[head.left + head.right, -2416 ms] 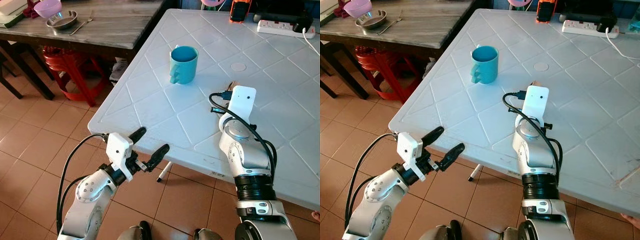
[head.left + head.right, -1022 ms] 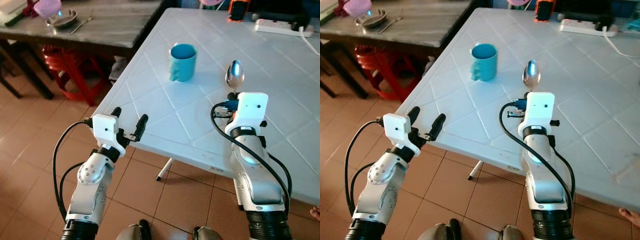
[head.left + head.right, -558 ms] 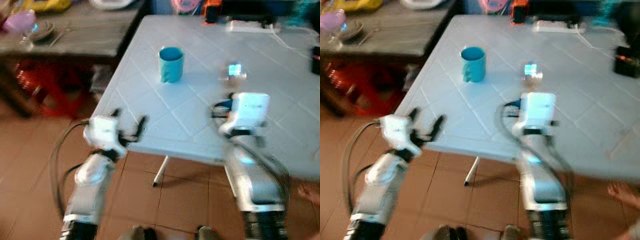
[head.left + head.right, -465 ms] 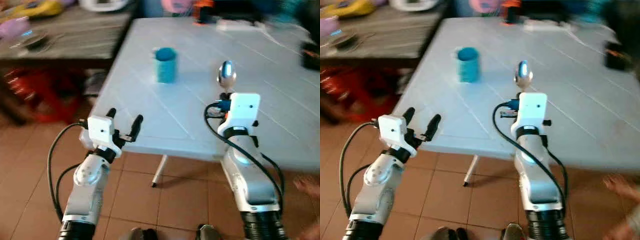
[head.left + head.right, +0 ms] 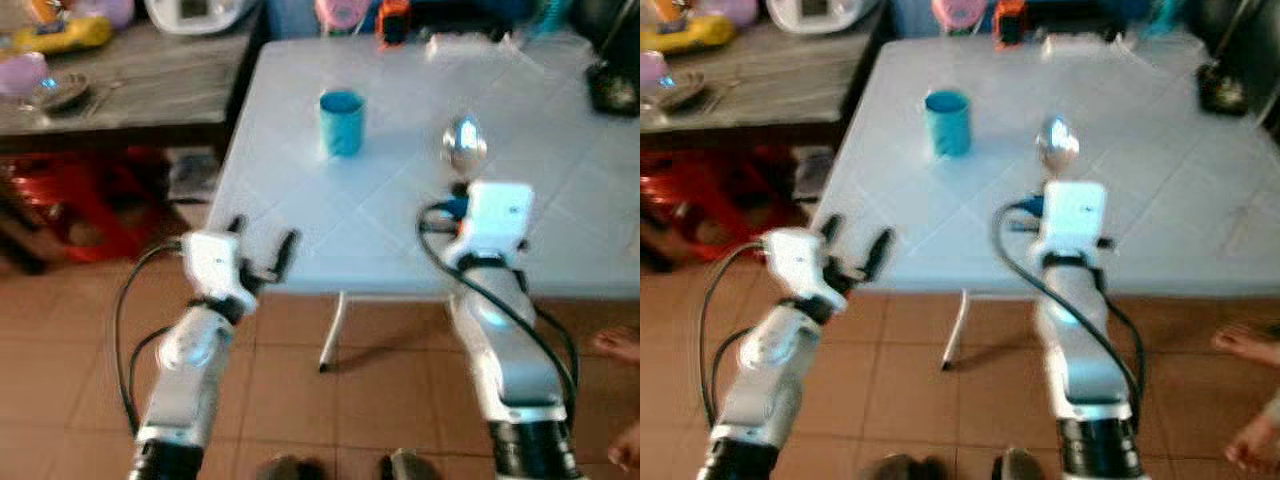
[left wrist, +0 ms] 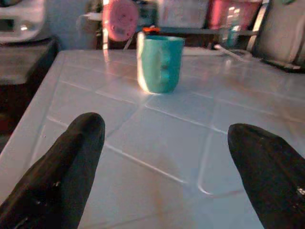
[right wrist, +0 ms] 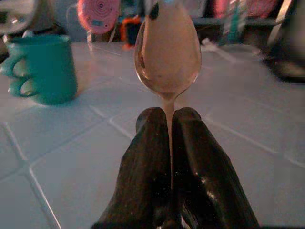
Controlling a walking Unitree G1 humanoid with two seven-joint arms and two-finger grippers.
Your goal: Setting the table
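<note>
Black fingers, right tool (image 7: 169, 124): pressed together on the thin neck of the spoon (image 7: 167, 50), bowl standing upright above the fingertips; raised over the near edge of the desk (image 5: 400, 215).
Black fingers, left tool (image 6: 164, 162): spread wide, holding nothing; held level over the near left corner of the desk, pointing toward the cup.
Spoon: metal, shiny bowl facing the wrist camera; carried clear of the desk surface, not touching it.
Cup (image 5: 342, 122): teal mug with handle, upright, on the left half of the desk, well in from the near edge, apart from both tools.
Desk: white plastic with a diamond pattern; far edge carries a power strip and small items too blurred to name.
Side table (image 5: 120, 85): dark wood, beyond the desk's left edge, with a bowl and other blurred objects.
Change since earlier frames: the right tool was low on the desk surface with no spoon bowl showing; it has since come up with the spoon gripped. The whole view has shifted and blurred, so the robot itself appears to be moving or straightening.
Meaning for task: the pick-up looks done; judged next step is carrying the spoon to a setting, probably beside the cup.
Bystander: a bare foot (image 5: 620, 345) on the floor tiles off the desk's near right corner.
</note>
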